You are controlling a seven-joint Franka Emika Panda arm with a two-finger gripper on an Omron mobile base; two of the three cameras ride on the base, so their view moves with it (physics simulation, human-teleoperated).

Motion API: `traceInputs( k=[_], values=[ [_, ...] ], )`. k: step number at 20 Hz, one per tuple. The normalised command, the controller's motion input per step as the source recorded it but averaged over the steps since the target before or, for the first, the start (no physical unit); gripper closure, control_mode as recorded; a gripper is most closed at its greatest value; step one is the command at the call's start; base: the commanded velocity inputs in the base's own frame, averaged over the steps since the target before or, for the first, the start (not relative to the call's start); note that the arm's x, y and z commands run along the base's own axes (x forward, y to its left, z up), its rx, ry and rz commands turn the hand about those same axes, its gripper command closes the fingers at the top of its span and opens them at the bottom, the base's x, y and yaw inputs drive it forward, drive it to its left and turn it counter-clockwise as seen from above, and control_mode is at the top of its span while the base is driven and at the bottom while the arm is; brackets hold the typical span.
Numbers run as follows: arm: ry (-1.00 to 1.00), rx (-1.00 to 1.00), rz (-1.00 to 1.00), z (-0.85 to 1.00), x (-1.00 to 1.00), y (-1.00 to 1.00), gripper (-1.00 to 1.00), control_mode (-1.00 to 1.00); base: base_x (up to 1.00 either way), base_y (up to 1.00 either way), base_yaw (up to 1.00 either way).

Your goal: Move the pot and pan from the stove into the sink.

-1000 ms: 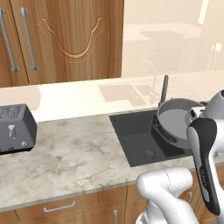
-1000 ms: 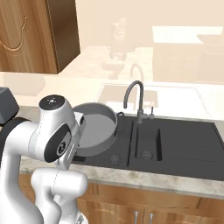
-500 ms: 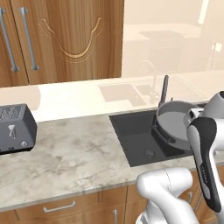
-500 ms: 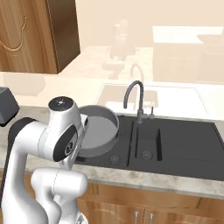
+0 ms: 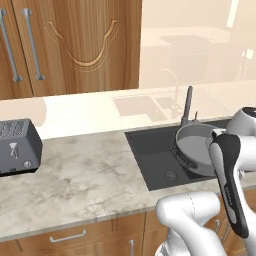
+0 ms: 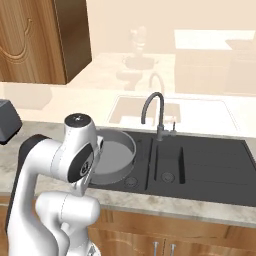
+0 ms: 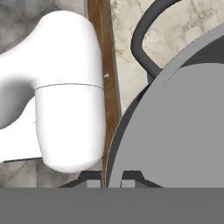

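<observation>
While pot (image 6: 112,156) hangs over left basin of sink (image 6: 200,170) | gripper (image 7: 112,179) fingers clamped on its rim | not let go yet, so step unfinished | pan left to move, by my read

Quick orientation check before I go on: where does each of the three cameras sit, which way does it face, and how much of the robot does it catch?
Left base view: behind the arm on its left, facing forward and down at the counter, toaster and sink; white arm at lower right.
Right base view: behind on the right, facing the sink and faucet; arm at lower left.
Hand view: on the hand, looking along the gripper, jaws pinched on the pot rim.
Both base views share the sink and pot.
</observation>
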Motion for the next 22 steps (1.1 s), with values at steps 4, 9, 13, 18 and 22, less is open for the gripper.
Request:
traceInputs(
  k=[4, 9, 13, 18, 22],
  values=[
    [0.04, 0.00, 0.00, -0.28, 0.34, 0.18, 1.00, -1.00, 0.00, 0.00, 0.00],
    [0.05, 0.00, -0.01, -0.19, 0.56, 0.12, 1.00, -1.00, 0.00, 0.00, 0.00],
    [0.10, 0.00, 0.00, -0.15, 0.50, 0.01, 1.00, -1.00, 0.00, 0.00, 0.00],
    [0.07, 0.03, 0.00, -0.15, 0.43, 0.00, 1.00, -1.00, 0.00, 0.00, 0.00],
    [0.06, 0.00, 0.00, -0.16, 0.36, 0.00, 1.00, -1.00, 0.00, 0.00, 0.00]
  ],
)
